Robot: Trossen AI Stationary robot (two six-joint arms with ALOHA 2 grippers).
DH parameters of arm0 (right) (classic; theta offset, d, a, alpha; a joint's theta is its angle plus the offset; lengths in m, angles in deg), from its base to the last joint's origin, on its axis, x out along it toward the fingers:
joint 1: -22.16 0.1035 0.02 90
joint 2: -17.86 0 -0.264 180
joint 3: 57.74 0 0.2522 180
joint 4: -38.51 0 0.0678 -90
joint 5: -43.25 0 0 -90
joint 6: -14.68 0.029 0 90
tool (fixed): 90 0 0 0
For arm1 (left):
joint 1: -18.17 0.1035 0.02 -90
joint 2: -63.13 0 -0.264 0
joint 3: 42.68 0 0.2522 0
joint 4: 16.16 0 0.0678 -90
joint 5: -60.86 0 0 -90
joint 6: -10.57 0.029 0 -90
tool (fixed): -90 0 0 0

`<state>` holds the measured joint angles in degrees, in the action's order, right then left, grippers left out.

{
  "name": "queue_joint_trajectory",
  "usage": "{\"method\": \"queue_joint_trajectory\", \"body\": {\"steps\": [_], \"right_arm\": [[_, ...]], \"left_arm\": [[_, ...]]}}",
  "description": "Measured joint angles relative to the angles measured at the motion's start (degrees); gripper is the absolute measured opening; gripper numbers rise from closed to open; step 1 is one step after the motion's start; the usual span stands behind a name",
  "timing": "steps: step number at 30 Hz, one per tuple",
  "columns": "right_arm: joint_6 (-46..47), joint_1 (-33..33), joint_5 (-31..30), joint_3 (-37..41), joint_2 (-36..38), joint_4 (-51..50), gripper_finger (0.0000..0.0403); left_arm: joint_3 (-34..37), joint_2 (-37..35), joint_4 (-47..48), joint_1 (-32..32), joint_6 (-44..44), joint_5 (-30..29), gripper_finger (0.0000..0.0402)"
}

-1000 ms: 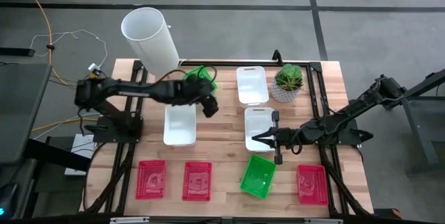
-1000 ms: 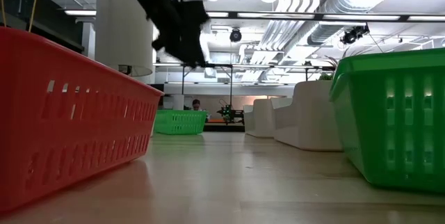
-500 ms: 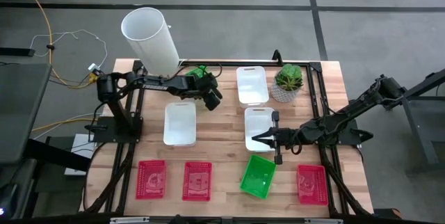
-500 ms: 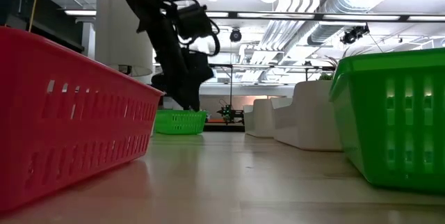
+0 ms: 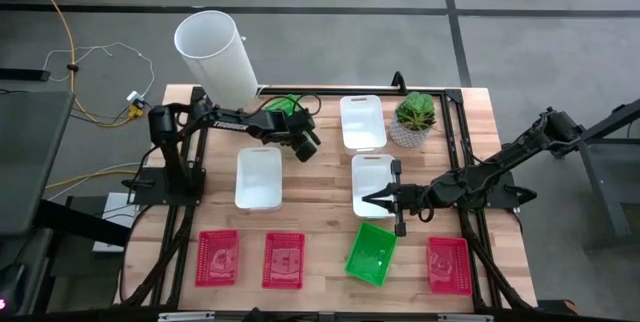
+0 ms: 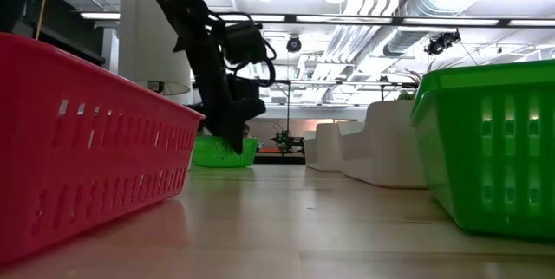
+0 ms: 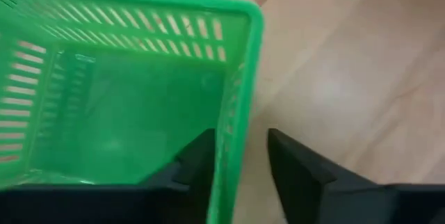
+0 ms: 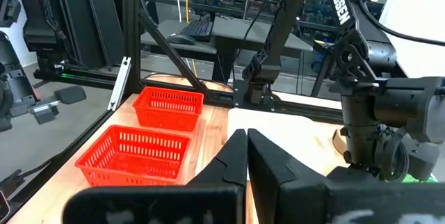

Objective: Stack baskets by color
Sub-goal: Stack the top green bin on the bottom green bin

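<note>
Wood tabletop, baskets scattered. Your left gripper is at about 11 o'clock on the table, fingers straddling the side wall of the green basket, gap narrowing but not visibly clamped. Judged step: picking up this green basket to stack it with the green basket at 6 o'clock. Next you need a firm pinch, then a clean lift. Right gripper waits closed beside a white basket. The arm hides most of the grasped basket from above.
</note>
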<state>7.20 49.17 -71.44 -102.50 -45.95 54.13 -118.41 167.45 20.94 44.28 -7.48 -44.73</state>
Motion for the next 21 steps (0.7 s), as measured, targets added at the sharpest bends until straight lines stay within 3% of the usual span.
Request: {"method": "queue_joint_trajectory", "body": {"steps": [4, 10, 14, 21], "right_arm": [[0.00, 0.00, -0.02, 0.00, 0.00, 0.00, 0.0000], [0.00, 0.01, -0.02, 0.00, 0.00, -0.06, 0.0000], [0.00, -0.01, -0.02, 0.00, 0.00, -0.07, 0.0000], [-0.31, 0.01, -0.15, 0.00, 0.00, -0.02, 0.0000]], "left_arm": [[-0.12, -1.70, 2.13, -0.89, 0.29, -0.03, 0.0013], [-1.82, -7.74, 5.77, -6.01, 2.91, -3.78, 0.0003], [-1.90, -15.68, 6.93, -11.44, 3.24, -8.25, 0.0002], [-1.92, -28.74, 6.71, -27.24, 4.03, -15.03, 0.0001]]}}
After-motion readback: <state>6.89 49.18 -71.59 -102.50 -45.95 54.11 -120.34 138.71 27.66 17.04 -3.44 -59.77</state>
